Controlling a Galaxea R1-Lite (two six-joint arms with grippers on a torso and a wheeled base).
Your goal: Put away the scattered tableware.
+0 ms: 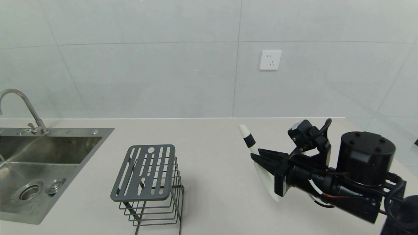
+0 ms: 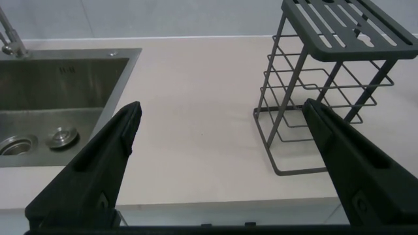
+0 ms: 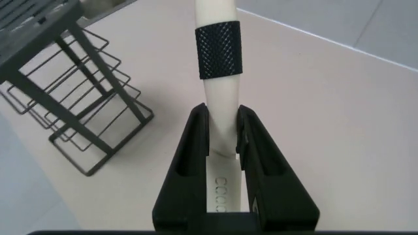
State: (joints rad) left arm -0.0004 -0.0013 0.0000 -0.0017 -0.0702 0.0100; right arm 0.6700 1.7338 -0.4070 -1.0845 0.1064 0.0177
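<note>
My right gripper [image 1: 256,156] is shut on a white utensil [image 1: 248,138] with a black textured band, held tilted above the counter at the right. Its banded end points up and away, and its flat white end sticks out below the fingers. The right wrist view has the utensil [image 3: 219,59] clamped between the two black fingers [image 3: 196,140] of the gripper [image 3: 222,117]. A dark grey wire rack [image 1: 145,176] with a slotted top stands mid-counter, left of that gripper. My left gripper [image 2: 222,108] is open with nothing in it, over the counter's front edge between sink and rack [image 2: 339,39].
A steel sink [image 1: 49,143] with a faucet [image 1: 19,98] is set into the counter at the left; its basin [image 2: 59,98] has a drain plug. A wall socket [image 1: 270,60] sits on the tiled wall. Bare counter lies between the rack [image 3: 59,104] and the right gripper.
</note>
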